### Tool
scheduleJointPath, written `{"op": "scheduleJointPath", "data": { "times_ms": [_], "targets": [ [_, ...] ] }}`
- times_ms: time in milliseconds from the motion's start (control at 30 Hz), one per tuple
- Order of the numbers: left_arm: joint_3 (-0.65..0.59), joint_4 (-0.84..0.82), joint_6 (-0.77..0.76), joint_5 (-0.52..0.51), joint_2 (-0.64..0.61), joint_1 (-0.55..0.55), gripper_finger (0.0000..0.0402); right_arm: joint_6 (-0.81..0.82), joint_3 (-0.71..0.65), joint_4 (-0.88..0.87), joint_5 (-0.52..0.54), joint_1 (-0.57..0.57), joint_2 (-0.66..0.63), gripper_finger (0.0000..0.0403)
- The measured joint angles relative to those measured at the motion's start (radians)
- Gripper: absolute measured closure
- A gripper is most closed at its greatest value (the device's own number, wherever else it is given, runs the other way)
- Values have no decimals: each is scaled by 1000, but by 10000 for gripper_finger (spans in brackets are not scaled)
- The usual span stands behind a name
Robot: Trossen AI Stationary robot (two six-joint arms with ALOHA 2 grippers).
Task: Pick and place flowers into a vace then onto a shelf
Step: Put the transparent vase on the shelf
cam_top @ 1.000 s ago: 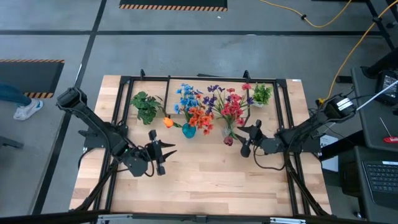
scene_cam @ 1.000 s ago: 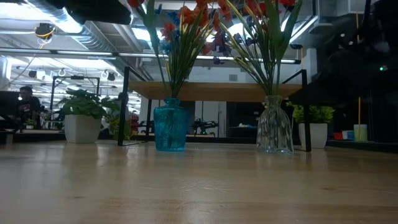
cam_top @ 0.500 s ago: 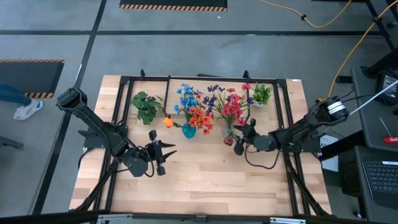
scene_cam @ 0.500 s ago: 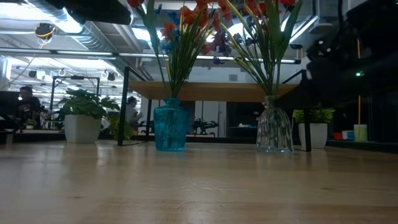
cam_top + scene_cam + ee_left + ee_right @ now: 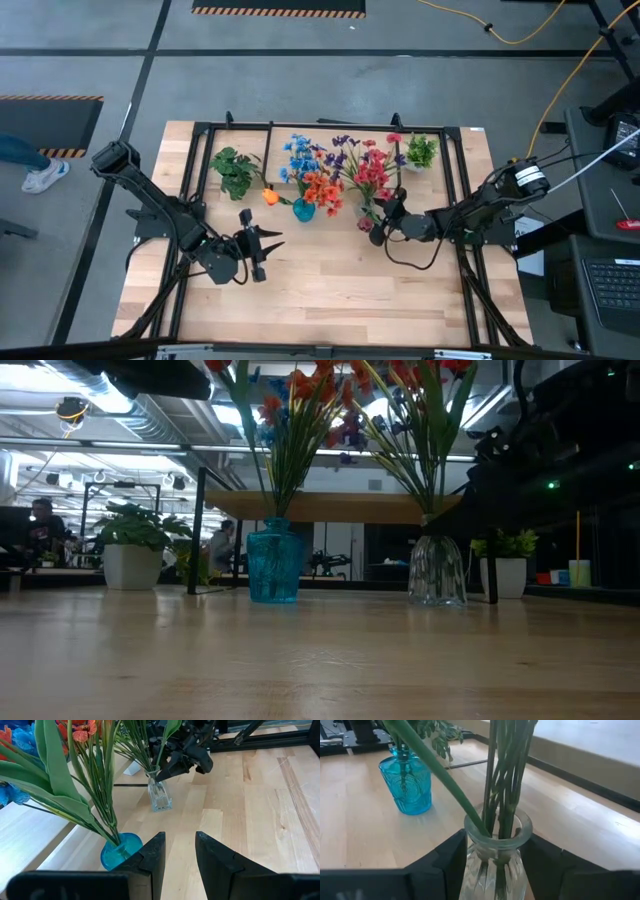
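Note:
A clear glass vase point(image 5: 367, 225) with red and purple flowers point(image 5: 372, 172) stands before the shelf point(image 5: 340, 506). My right gripper point(image 5: 378, 222) is at its right side, fingers on both sides of the neck in the right wrist view point(image 5: 496, 870). To its left a blue glass vase point(image 5: 303, 210) holds blue and orange flowers point(image 5: 312, 170), with an orange tulip bloom point(image 5: 270, 197) beside it. My left gripper point(image 5: 262, 244) hovers open nearer the front, pointing toward the table's right, past the front of the blue vase point(image 5: 117, 851). My right gripper has the clear vase by its neck point(image 5: 472, 847), just below the rim, between the two fingers point(image 5: 450, 860). The fingers come level from the table's right side. The vase stands upright with its base point(image 5: 437, 600) on the table and the stems rising above the fingers.
Two white-potted leafy plants sit by the shelf, one at the left point(image 5: 235, 172) and one at the right point(image 5: 421, 151). The shelf's black legs point(image 5: 197, 530) stand just behind the vases. Bare wooden tabletop point(image 5: 330, 280) stretches to the near edge.
My right gripper has moved toward the table's left until its fingers flank the clear vase's neck. In the low view the vase and its stems have shifted slightly sideways, the base staying on the table. The left arm has kept still.

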Motion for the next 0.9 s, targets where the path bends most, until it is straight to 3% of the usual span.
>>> {"op": "scheduleJointPath", "data": {
  "times_ms": [233, 900],
  "targets": [
    [0, -1, 0, 0, 0, 0, 302, -31, 0, 24, -8, 0, 0, 284],
    [0, -2, 0, 0, 0, 0, 302, -33, -2, 35, -33, 61, -17, 284]
  ]
}}
